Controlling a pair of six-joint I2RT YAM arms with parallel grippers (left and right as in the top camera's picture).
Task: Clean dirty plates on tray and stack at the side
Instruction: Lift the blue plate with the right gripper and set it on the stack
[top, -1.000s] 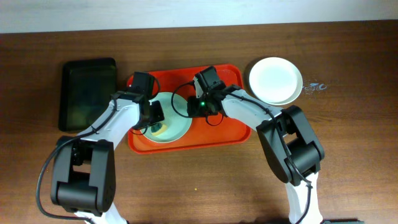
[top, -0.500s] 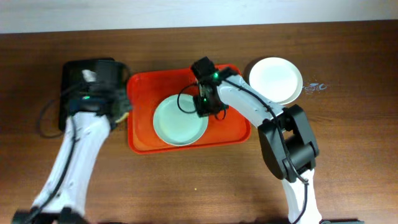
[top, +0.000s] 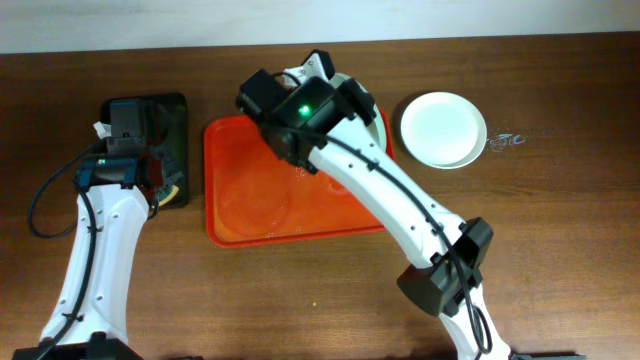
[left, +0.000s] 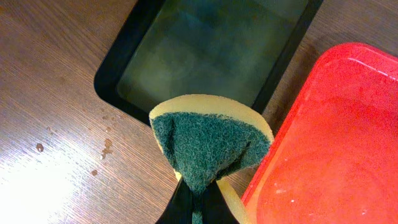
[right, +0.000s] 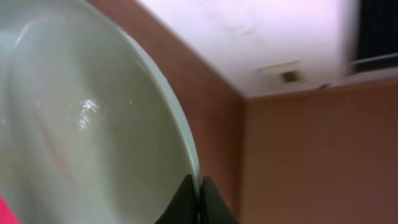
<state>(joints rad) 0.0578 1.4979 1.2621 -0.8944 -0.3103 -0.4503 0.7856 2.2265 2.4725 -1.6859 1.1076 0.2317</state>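
I record my right pincer (right: 198, 186) clamped narrow on the rim of a tilted mint plate (right: 81, 143), raised over the far edge of the orange tray (top: 240, 215). My left pincer (left: 196, 202) pinches the sponge (left: 208, 140) over the black tray's near right corner. A white plate (top: 443, 128) lies near the orange tray's right corner.

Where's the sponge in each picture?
Overhead: the sponge is at the left, over the black tray's lower right corner.
Left wrist: in the middle.
Right wrist: not in it.
Shared landmark: the orange tray, just right of the sponge.
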